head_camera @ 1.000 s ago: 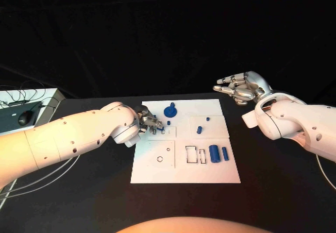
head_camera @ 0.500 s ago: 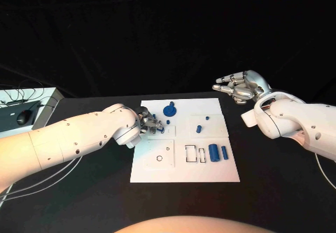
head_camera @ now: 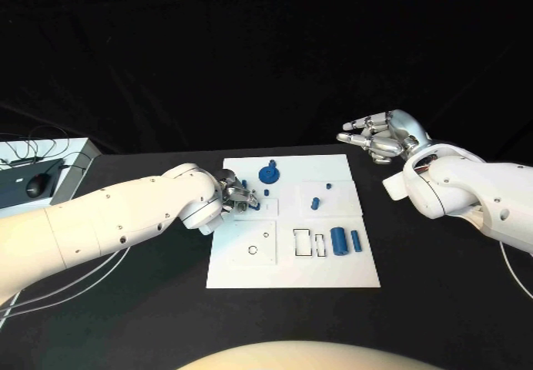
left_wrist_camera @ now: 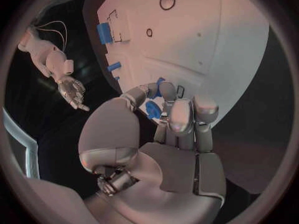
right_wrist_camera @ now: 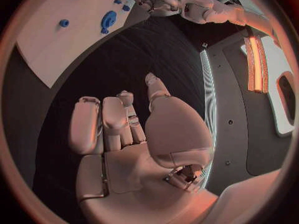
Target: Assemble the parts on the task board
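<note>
The white task board lies mid-table. My left hand is at the board's left edge and pinches a small blue part between thumb and fingers, just above the board. On the board stand a round blue part, a small peg, a tiny blue part and two blue blocks. My right hand is raised beyond the board's far right corner, fingers apart and loosely bent, holding nothing.
A grey box with a mouse and cables stands at the table's left edge. Black outlined slots and a small ring mark the board's near half. Bare black table lies round the board.
</note>
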Robot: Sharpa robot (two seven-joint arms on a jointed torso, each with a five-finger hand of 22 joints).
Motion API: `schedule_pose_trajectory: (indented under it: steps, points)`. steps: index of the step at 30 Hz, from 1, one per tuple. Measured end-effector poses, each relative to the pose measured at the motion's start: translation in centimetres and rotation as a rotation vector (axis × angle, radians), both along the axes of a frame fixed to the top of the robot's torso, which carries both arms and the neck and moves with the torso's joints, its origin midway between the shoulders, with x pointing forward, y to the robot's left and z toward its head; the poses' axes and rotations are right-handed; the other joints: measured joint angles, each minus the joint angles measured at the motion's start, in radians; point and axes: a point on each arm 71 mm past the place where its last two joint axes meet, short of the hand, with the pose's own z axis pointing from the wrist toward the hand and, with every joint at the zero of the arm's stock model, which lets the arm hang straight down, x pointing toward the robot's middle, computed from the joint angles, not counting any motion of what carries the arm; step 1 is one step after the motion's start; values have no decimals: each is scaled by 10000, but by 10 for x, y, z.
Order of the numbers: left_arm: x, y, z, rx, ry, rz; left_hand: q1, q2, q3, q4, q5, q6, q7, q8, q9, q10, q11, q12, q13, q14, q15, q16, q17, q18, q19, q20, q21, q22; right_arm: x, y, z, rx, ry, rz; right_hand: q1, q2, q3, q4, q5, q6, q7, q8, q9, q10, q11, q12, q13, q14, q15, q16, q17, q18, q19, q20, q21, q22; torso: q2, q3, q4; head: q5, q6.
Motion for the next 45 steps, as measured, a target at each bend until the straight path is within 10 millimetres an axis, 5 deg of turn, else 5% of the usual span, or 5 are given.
schedule_pose_trajectory:
  steps: [25, 45]
  points:
    - [3, -5, 0, 244, 53, -195, 32, 33, -160, -160, -4, 32, -31, -80, 35, 49, 11, -41, 5, 2, 2, -5, -5, -8, 73, -1, -80, 140, 0, 0, 0, -11, -3, 21, 0, 0, 0, 0, 0, -2, -4, 0, 0, 1, 1, 0, 0, 0, 0, 0, -2, 0, 0, 0, 0, -3, -5, 8, -5, 18, -31]
    - [4, -7, 2, 118, 258, -242, -23, 269, -484, -206, -36, 105, -41, -118, 107, 173, 36, -41, -73, 42, 40, 150, 47, -73, 219, -71, -81, 449, 0, 0, 0, -26, 22, 38, 0, 0, 0, 1, 0, -17, -23, 0, 0, 1, 1, 0, 15, 0, 0, 0, 15, 0, 0, 0, 0, -6, -5, 7, -4, 11, -70]
